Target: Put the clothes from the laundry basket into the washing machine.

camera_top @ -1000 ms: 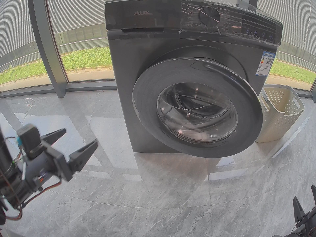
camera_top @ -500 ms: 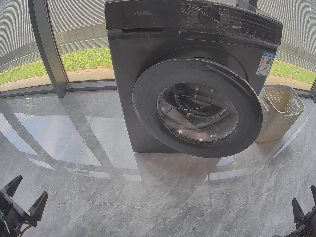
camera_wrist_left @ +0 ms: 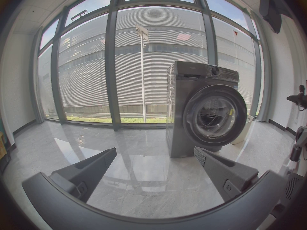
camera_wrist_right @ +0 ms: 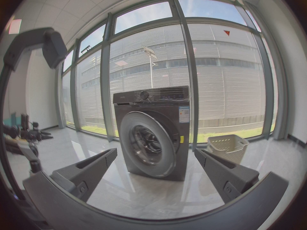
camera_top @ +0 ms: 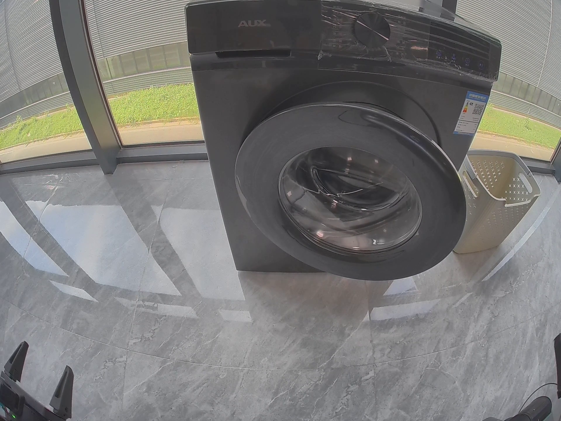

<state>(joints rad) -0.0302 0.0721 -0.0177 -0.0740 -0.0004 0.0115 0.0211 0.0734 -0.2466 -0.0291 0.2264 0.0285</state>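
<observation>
**Both grippers spread and holding nothing, well short of the machine and the basket**

The left gripper (camera_top: 42,360) sits at the near left edge of the head view. Only its two dark fingertips rise into the picture; the rest is cut off. From its own wrist camera the fingers (camera_wrist_left: 89,170) stand wide apart with bare floor between them. The right gripper (camera_wrist_right: 155,150) is spread just as wide in its wrist view and grasps nothing. In the head view it is almost wholly cut off at the near right corner.

Both lie well apart from the washing machine (camera_top: 327,147), which stands across a stretch of glossy grey floor (camera_top: 234,334), its back to the tall windows (camera_top: 146,59). Its round door (camera_top: 350,191) faces the robot. The door seems to stand slightly off the front, but I cannot tell whether it is latched. Reflections cover the glass, so the drum behind it is hard to read, and I cannot tell whether anything lies inside. Clear film wrinkles over the right part of the control panel (camera_top: 409,36).

The laundry basket (camera_top: 502,200), cream and perforated, stands on the floor just beside the machine's right side, near the window. The door's rim hides its left edge. Its near wall hides its bottom, so what it holds cannot be made out.
</observation>
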